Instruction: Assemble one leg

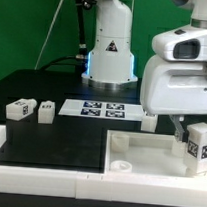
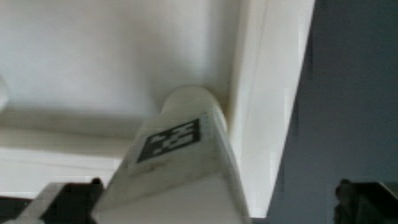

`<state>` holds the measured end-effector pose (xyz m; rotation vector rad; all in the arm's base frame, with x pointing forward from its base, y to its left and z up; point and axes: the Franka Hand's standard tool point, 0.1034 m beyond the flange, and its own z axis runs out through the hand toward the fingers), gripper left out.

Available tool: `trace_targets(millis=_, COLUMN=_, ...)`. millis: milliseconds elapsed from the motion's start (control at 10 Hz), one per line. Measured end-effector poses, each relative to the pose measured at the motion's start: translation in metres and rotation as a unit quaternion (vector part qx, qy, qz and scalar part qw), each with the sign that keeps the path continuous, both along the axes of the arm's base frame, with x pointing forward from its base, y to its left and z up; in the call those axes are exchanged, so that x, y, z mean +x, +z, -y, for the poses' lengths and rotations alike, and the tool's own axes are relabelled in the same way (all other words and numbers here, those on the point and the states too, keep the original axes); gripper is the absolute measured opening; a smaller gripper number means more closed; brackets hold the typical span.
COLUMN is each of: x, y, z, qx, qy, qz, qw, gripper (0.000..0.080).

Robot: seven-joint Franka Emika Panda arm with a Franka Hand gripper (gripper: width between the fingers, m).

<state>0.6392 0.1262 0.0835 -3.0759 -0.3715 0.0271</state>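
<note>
A white leg (image 2: 178,165) with a black-and-white tag on its face stands between my gripper's (image 2: 217,206) fingers, at an inner corner of the white tabletop (image 2: 89,95). One dark finger (image 2: 68,204) is next to the leg. The other finger (image 2: 366,202) stands clear of it with a gap, so the gripper is open. In the exterior view the same leg (image 1: 199,148) stands upright at the tabletop's (image 1: 138,159) corner on the exterior view's right, under my gripper (image 1: 192,140).
Two loose legs (image 1: 18,109) (image 1: 47,110) lie on the black table at the exterior view's left. The marker board (image 1: 103,111) lies behind the tabletop, with another small white part (image 1: 150,122) beside it. The arm's base (image 1: 108,52) stands at the back.
</note>
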Motion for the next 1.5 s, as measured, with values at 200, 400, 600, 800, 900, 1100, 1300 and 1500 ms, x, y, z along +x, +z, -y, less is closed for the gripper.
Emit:
trace_targets(millis=200, x=-0.0003, y=-0.0011, z=0.0006, qx=0.0, qy=0.0, qz=-0.001, qw=1.0, gripper=0.0534)
trace_targets(millis=400, x=-0.0001, y=-0.0013, z=0.0019, qx=-0.001, qy=-0.015, qz=-0.001, qw=1.0, gripper=0.0398)
trace_targets(millis=600, x=-0.0005, y=-0.0033, z=0.0069, qx=0.004, qy=-0.15, qz=-0.011, qw=0.989, gripper=0.0293)
trace_targets(millis=800, x=-0.0002, y=-0.0033, z=0.0069, qx=0.001, qy=-0.321, qz=-0.019, qw=0.947, gripper=0.0293)
trace_targets(millis=900, x=0.0002, y=-0.0039, z=0.0064, qx=0.0, qy=-0.406, qz=-0.019, qw=0.914, gripper=0.0293)
trace_targets(millis=1100, x=-0.002, y=-0.0053, z=0.0012, qx=-0.006, qy=-0.551, qz=-0.024, qw=0.834, gripper=0.0293)
trace_targets(millis=1300, x=-0.0016, y=-0.0054, z=0.002, qx=-0.001, qy=-0.62, qz=-0.033, qw=0.784, gripper=0.0293)
trace_targets(millis=1500, x=-0.0018, y=-0.0055, z=0.0011, qx=-0.001, qy=-0.617, qz=-0.033, qw=0.786, gripper=0.0395)
